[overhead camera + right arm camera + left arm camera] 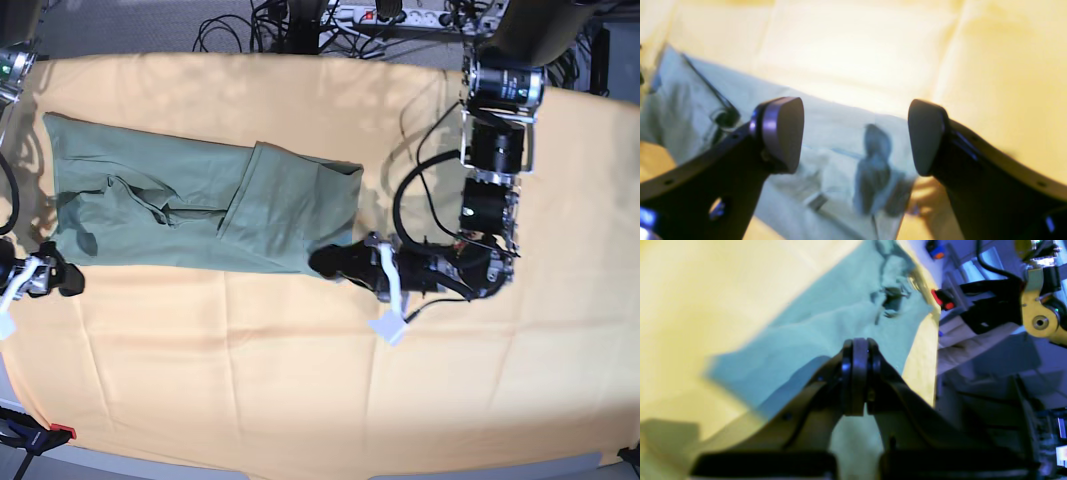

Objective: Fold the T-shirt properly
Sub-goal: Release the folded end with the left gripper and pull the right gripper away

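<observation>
T-shirt (pixel 200 205) on table cloth (pixel 300 380), left gripper (pixel 858 350) closed

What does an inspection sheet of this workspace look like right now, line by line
Surface: orange cloth covers the table.
Job's things: T-shirt lies flat, partly folded, one flap turned over.
Clutter: nothing seen.
Grippers: left gripper shut, at the shirt's edge; whether it pinches fabric cannot be told. Right gripper open, empty, over the shirt.
Cables: black cables loop along the left arm.
Surroundings: power strip and cords beyond the far edge.
</observation>
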`<action>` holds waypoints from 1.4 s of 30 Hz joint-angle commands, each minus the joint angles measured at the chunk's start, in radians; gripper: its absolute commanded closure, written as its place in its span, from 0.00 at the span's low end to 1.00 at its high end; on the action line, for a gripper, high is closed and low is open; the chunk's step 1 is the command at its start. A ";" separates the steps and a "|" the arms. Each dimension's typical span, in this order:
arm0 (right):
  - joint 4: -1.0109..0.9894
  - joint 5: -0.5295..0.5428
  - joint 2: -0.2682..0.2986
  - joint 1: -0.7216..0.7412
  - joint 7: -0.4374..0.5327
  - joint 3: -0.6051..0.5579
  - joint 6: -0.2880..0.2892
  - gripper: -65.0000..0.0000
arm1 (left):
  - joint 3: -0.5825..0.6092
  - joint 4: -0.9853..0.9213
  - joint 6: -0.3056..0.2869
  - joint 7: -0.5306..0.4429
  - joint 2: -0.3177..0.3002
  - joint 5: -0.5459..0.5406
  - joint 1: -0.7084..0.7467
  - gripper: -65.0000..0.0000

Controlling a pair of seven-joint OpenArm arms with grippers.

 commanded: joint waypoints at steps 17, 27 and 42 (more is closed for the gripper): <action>-0.062 0.166 0.017 -0.268 -0.063 0.316 -0.006 0.24 | -0.002 0.018 -0.002 -0.014 -0.262 -0.119 -0.126 1.00; -0.241 0.277 -0.031 -0.269 -0.090 0.316 0.022 0.24 | -0.002 0.018 0.009 -0.013 -0.332 -0.144 -0.122 1.00; -0.241 0.277 -0.111 -0.269 -0.102 0.303 0.082 0.68 | -0.002 0.018 0.009 -0.013 -0.333 -0.149 -0.121 1.00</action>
